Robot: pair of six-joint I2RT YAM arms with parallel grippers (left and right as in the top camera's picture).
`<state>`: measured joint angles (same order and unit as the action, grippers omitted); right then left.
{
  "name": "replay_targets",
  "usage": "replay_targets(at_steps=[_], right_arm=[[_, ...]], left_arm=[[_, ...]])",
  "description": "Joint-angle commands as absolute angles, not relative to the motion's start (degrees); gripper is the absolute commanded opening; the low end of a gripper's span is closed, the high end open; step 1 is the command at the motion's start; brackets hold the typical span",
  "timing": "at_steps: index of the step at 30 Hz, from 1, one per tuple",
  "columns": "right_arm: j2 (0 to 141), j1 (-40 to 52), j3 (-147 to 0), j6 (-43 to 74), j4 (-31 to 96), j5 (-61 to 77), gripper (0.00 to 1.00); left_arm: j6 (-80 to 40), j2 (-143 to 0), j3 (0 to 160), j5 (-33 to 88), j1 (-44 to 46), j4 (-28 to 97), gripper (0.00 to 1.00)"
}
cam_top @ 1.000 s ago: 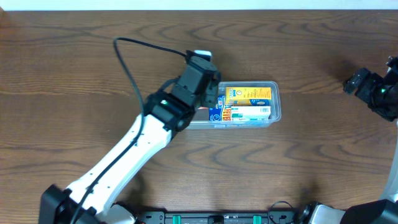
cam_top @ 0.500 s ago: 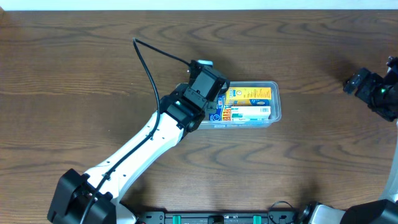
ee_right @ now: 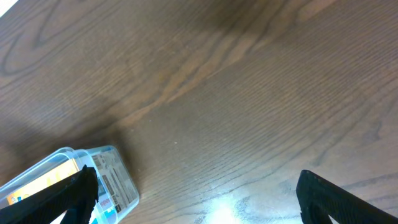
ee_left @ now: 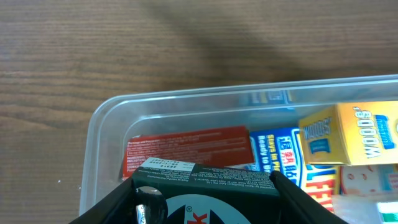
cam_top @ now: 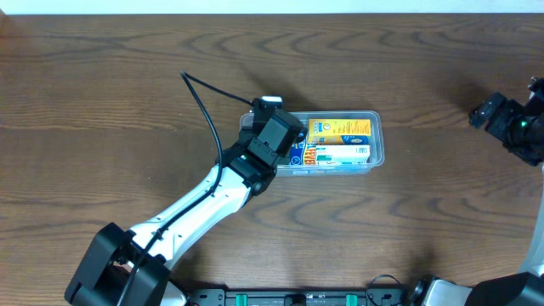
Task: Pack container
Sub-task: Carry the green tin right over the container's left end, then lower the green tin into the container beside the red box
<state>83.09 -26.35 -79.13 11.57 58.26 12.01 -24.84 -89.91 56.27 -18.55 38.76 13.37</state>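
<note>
Over on the left, the left gripper (ee_left: 205,194) hangs above the left end of the container (cam_top: 379,146), which sits at mid-table. Its jaws are part closed on a dark green box (ee_left: 200,169), gripped flat between the two fingers just above the tub's open corner. Beneath it a red box (ee_left: 186,146) lies on the tub floor. Moving right, a blue box (ee_left: 278,152) and then a yellow box (ee_left: 357,134) and a white box fill the rest. The packing looks mostly done: several boxes are in and this green one is not yet set down. I judge it needs lowering onto the red one and releasing. I see no other box out on the wooden table (cam_top: 102,102). Far right, the right gripper (ee_right: 198,186) waits well apart from the tub, jaws spread wide with nothing in them.
</note>
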Motion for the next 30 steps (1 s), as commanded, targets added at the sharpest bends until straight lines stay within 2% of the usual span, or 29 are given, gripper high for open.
replay_targets(at_steps=[1,30], right_arm=[[83.3,-26.6,-79.9,12.2,58.3,12.3,0.99],[83.3,-26.6,-79.9,12.2,58.3,12.3,0.99]], left_arm=[[-25.6,-90.2,54.7,-21.4,38.8,11.0,0.56],[-25.6,-95.5,52.9,-23.6,38.8,3.8,0.56]])
